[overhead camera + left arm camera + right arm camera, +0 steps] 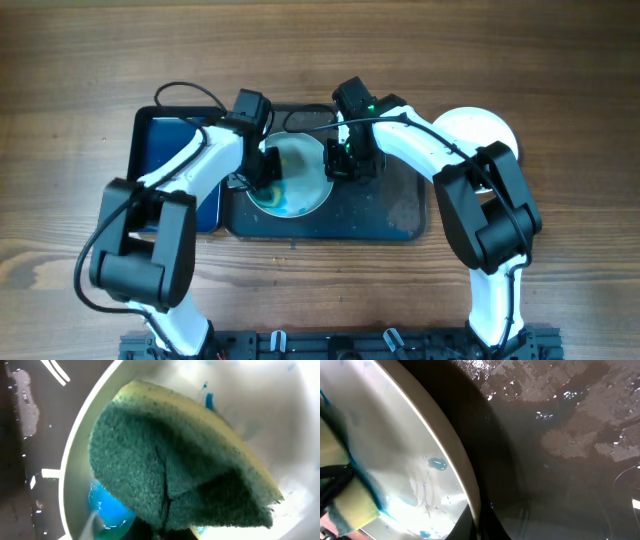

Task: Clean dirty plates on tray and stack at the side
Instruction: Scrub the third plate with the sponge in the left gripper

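Pinches green sponge [170,460] in L gripper [268,172], pressed against blue-smeared plate [300,185] lying mid-left on dark tray [390,215], w/ blue paint pooled nr its lower edge. Sits w/ R gripper [340,165] at plate's right rim; it's clamped shut. Shows another white plate [485,130] on table [560,60] just right of tray, off it.
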Robot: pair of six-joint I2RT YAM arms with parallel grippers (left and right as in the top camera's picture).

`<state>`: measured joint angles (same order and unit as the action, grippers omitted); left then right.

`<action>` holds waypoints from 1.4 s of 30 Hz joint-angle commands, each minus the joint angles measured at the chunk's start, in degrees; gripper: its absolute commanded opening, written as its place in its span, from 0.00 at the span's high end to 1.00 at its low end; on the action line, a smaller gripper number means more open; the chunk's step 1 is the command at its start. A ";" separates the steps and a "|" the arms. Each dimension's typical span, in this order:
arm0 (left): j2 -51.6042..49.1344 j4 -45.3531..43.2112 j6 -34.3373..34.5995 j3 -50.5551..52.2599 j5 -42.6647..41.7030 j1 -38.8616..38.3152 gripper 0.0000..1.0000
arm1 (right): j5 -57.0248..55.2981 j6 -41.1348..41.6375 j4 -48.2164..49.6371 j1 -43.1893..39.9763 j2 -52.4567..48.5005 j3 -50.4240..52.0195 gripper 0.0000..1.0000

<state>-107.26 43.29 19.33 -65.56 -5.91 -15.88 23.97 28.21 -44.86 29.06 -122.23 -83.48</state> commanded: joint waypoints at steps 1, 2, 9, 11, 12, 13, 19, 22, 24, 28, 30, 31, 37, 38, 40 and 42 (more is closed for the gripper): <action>-3.76 0.85 3.61 0.81 -1.46 -1.01 0.96 | -0.70 -1.29 0.15 0.17 -1.40 1.49 0.96; -3.78 0.85 2.67 0.81 -3.80 -1.42 0.96 | -0.68 -1.29 0.28 0.17 -1.40 1.49 0.96; -3.78 -6.36 -6.60 0.81 -14.49 -3.58 0.96 | 0.15 -1.33 0.85 0.17 -1.40 1.49 0.96; -3.78 -10.34 -0.55 0.81 -5.86 -3.15 0.96 | 0.13 -1.51 0.70 0.17 -1.40 1.49 0.96; -3.78 -12.48 2.82 0.81 -0.02 -2.97 0.96 | 0.13 -1.53 0.68 0.17 -1.40 1.49 0.96; -3.78 -13.46 4.98 0.81 4.09 -2.97 0.96 | 0.13 -1.51 0.68 0.17 -1.40 1.49 0.96; -3.78 -9.03 15.69 0.81 25.90 -2.97 0.96 | 0.15 -2.14 0.70 0.17 -1.40 1.49 0.96; -3.80 -2.56 6.54 0.81 2.95 -3.04 0.96 | 0.17 -2.14 0.72 0.17 -1.40 1.49 0.96; -3.80 -1.38 -4.20 0.81 -13.79 -3.50 0.96 | 0.20 -2.16 0.72 0.17 -1.40 1.49 0.96; -3.80 -4.52 -12.50 0.79 -30.62 -4.22 0.96 | 0.83 -2.56 0.92 0.17 -1.40 1.49 0.96; -3.80 -10.36 -10.40 0.79 -30.01 -4.20 0.96 | 0.81 -2.58 0.90 0.17 -1.40 1.49 0.96; -3.80 -12.94 -8.26 0.79 -28.48 -4.20 0.96 | 0.81 -2.64 0.90 0.17 -1.40 1.49 0.96; -3.80 -15.76 14.93 0.79 19.63 -4.09 0.96 | 0.55 -2.78 0.74 0.17 -1.40 1.49 0.96; -3.80 -12.57 18.01 0.79 25.49 -4.09 0.96 | 0.52 -2.80 0.74 0.17 -1.40 1.49 0.96; -3.80 -6.67 22.03 0.79 30.69 -4.09 0.96 | 0.52 -2.80 0.74 0.17 -1.40 1.49 0.96; -3.80 0.39 23.19 0.79 30.53 -4.11 0.96 | 0.55 -2.73 0.92 0.17 -1.40 1.49 0.96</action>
<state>-109.01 36.58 36.95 -66.96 9.04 -21.56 25.15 26.92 -43.16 29.23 -122.26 -83.20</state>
